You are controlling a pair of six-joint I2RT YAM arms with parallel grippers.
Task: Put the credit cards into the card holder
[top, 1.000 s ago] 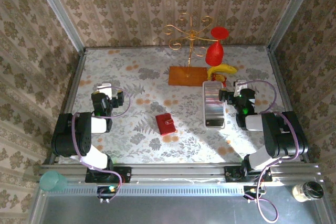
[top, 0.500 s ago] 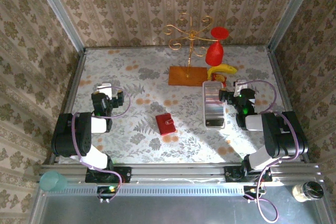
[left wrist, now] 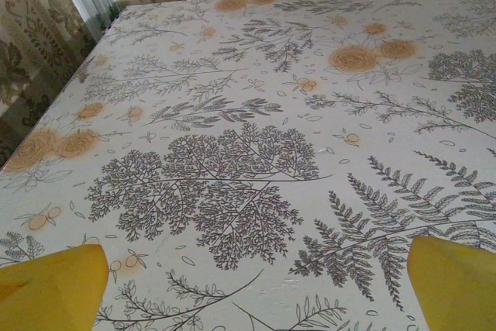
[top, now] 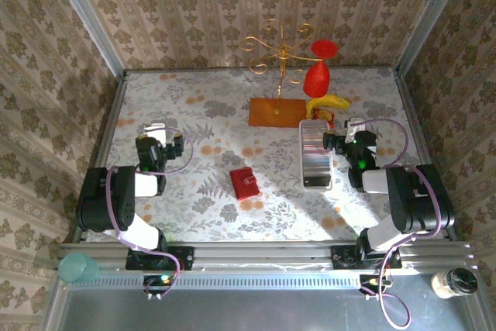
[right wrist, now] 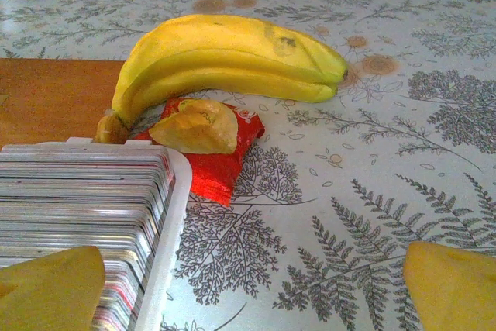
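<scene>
The card holder (top: pixel 245 184), a small red wallet, lies shut on the floral tablecloth between the two arms. The credit cards (top: pixel 316 151) stand on edge in a long row inside a white tray (top: pixel 317 184) at the right. In the right wrist view the striped card edges (right wrist: pixel 77 199) sit at the lower left, just beside my right gripper's left fingertip (right wrist: pixel 50 288). My right gripper (top: pixel 346 131) rests open beside the tray's right side, nothing between its yellow pads (right wrist: pixel 252 292). My left gripper (top: pixel 159 133) is open over bare cloth (left wrist: pixel 256 300) at the far left.
A banana (right wrist: pixel 225 56) and a red snack packet (right wrist: pixel 209 153) lie just past the tray. An orange-brown stand base (top: pixel 277 111) with a gold wire stand (top: pixel 279 52) and a red goblet (top: pixel 318 71) sit at the back. Metal rails edge the table.
</scene>
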